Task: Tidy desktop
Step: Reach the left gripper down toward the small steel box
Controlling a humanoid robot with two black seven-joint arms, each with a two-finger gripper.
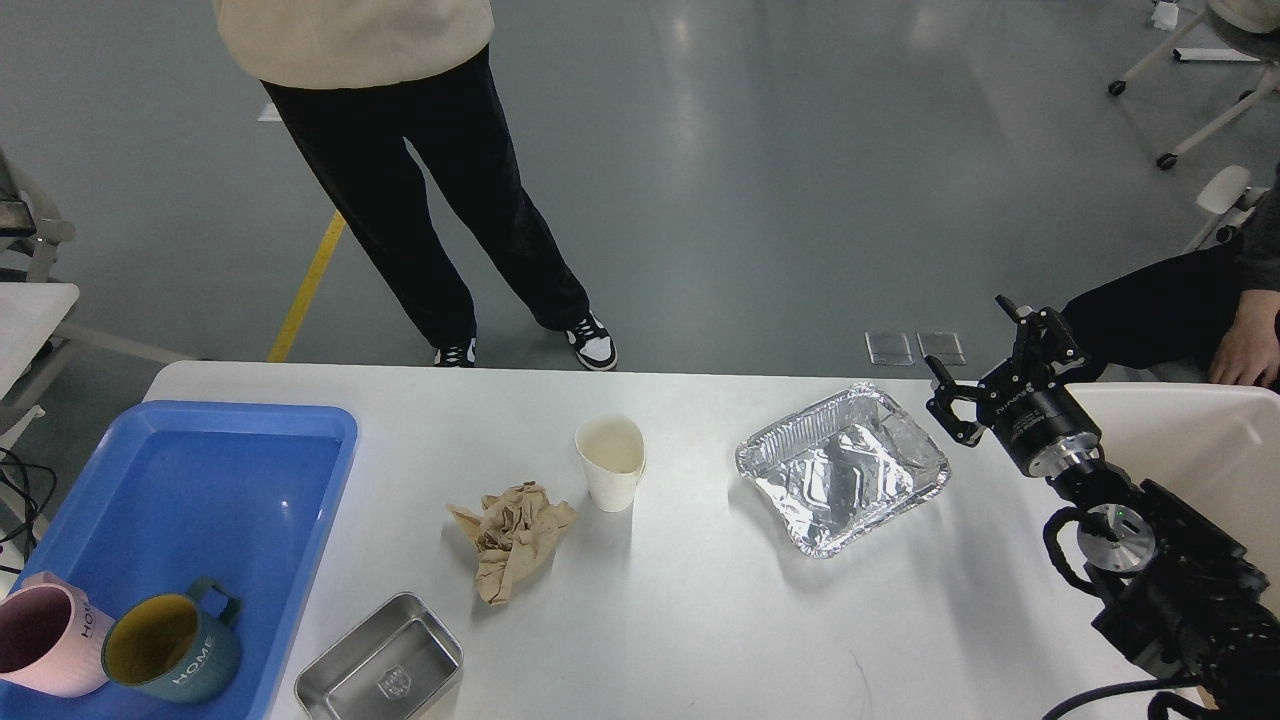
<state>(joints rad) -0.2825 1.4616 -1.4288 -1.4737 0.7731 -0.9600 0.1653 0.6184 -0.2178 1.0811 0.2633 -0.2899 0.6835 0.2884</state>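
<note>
The surface (700,620) is white, smooth and matt. On it, the foil tray (843,470) is thin crinkled aluminium, shiny and mirror-bright. The paper cup (611,462) is cream, matt paper with a dented rim. The crumpled paper (512,538) is brown, rough and creased. The steel container (382,672) is brushed metal with a soft sheen. The blue tray (180,500) is smooth, glossy plastic, holding a pink mug (40,642) and a teal mug (175,650), both matt. The right claw (985,368) is black, matt metal or plastic. The floor (750,170) is grey, smooth and reflective.
</note>
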